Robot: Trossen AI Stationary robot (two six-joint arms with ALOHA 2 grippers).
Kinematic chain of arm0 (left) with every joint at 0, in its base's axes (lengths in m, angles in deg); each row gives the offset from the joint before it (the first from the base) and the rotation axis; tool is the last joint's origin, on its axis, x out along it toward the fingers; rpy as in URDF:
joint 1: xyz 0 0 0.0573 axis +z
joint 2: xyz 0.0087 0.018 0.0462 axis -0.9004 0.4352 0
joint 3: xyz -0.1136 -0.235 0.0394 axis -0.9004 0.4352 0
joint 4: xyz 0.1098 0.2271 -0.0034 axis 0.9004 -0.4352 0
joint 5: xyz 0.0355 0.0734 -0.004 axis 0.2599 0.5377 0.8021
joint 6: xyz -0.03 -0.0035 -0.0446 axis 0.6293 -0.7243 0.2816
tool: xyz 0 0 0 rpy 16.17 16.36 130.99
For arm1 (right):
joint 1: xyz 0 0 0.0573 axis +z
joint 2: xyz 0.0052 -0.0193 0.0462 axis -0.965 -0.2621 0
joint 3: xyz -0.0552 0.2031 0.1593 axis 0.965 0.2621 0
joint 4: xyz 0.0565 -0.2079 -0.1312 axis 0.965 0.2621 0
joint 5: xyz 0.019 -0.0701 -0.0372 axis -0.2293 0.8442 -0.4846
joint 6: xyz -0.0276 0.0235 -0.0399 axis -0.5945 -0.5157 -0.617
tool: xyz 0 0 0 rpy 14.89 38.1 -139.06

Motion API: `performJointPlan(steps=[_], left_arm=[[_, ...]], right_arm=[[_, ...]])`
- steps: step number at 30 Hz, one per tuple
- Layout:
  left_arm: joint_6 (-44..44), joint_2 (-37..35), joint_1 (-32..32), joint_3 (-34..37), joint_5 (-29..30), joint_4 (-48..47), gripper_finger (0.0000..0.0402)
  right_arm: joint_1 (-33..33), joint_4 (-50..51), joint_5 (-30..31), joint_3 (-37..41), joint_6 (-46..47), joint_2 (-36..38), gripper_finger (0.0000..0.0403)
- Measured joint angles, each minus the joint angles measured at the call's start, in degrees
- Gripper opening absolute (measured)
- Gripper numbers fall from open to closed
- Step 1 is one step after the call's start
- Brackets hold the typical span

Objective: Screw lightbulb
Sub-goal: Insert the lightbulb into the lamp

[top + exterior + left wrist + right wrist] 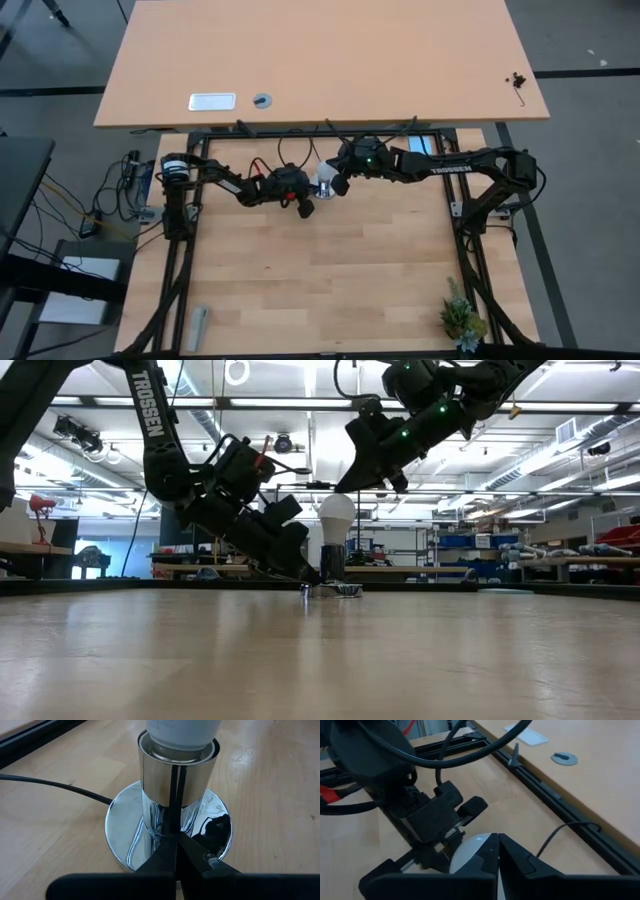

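Observation:
The white frosted lightbulb [336, 517] stands upright with its neck in the chrome socket [177, 775], which rises from a round chrome base plate [125, 820] on the wooden table. The bulb also shows in the high view [324, 172]. My left gripper [178, 845] is shut and low, at the base plate beside the socket's stem; it also shows in the low view [305, 575]. My right gripper [498, 842] is shut and sits just above the bulb's dome [470, 851]; it shows in the low view [350, 482] too. My left gripper has its shut fingertips [197, 851] on the top of the chrome base plate [212, 827], next to the stem. The fingers slant down from the table's left. The plate lies flat on the table. My right gripper's shut fingertips [485, 852] are at the top of the bulb's dome, slanting down from the right; I cannot tell whether they touch it.
A thin black cord [55, 785] runs from the base plate across the table. A light wooden desk [330, 60] stands beyond the far edge. A small plant [461, 320] is at the near right corner, and a grey object [198, 326] at the near left.

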Motion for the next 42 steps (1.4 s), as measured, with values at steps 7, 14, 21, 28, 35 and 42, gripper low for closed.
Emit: performJointPlan(steps=[7,14,21,28,35,42], left_arm=[[0.0,0.0,0.0,0.0,0.02,0.04,0.0009],[0.0,0.02,0.0,0.0,0.0,0.07,0.0009],[0.0,0.02,0.0,0.0,0.0,0.09,0.0009],[-0.17,0.02,0.0,0.0,-0.17,0.14,0.0009],[-0.17,0.04,0.0,0.02,-0.68,0.37,0.0009],[-0.17,0.02,0.0,0.0,-0.87,0.15,0.0009]], right_arm=[[-0.51,0.58,-2.35,0.0,-0.07,0.0,0.0011],[-0.51,7.4,-2.36,-2.8,-0.55,0.3,0.001],[-0.51,16.54,-2.37,-8.63,-2.51,0.09,0.001],[-1.19,17.97,-2.36,-9.29,-2.64,-0.11,0.0009],[-1.19,17.58,-2.31,-9.4,-2.48,-1.93,0.0009],[-0.93,18.21,1.61,-9.3,-2.31,0.31,0.0012]])
